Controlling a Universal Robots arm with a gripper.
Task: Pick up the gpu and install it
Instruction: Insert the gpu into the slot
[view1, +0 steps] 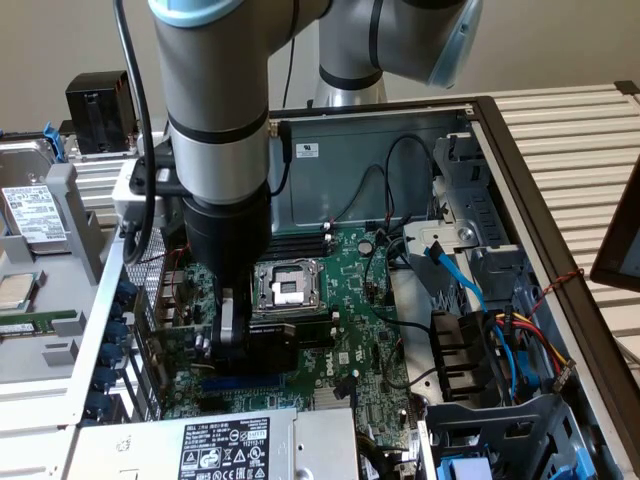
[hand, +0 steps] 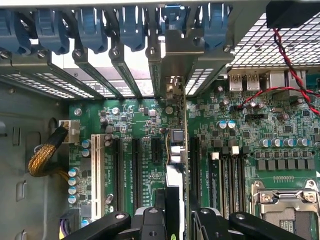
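One gpu (hand: 176, 150), clamped in the end effector (hand: 175, 216), hangs over the motherboard (hand: 135, 120) mid-installation; seating likely demands careful, square alignment.

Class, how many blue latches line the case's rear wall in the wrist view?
6 blue latches, side by side in one row along the slot covers; more may be hidden.

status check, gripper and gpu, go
Gripper shut on gpu. Card edge-on among motherboard slots, bracket at rear openings. Seating unclear. Red wire apart from it.
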